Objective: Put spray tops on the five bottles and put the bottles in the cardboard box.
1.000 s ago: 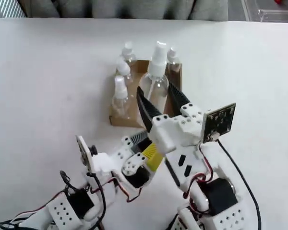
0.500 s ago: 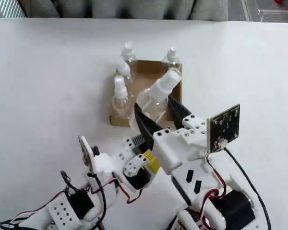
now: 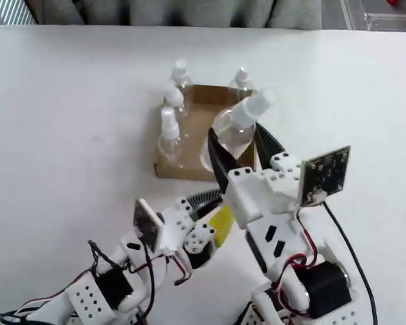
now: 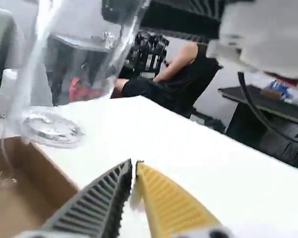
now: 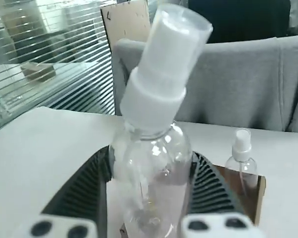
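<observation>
Our right fingers (image 3: pixel 218 154) clamping the tilted spray bottle (image 3: pixel 238 125) between them, cardboard box (image 3: pixel 197 118) beneath, our left fingers (image 4: pixel 94 206) pressed together, empty

The right end effector (image 3: pixel 235 135) grips a tilted bottle (image 3: pixel 247 112) above the cardboard box (image 3: pixel 201 108).

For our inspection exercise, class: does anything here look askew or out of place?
The bottle in the right tool leans sideways over the cardboard box; the other four bottles stand upright.
</observation>
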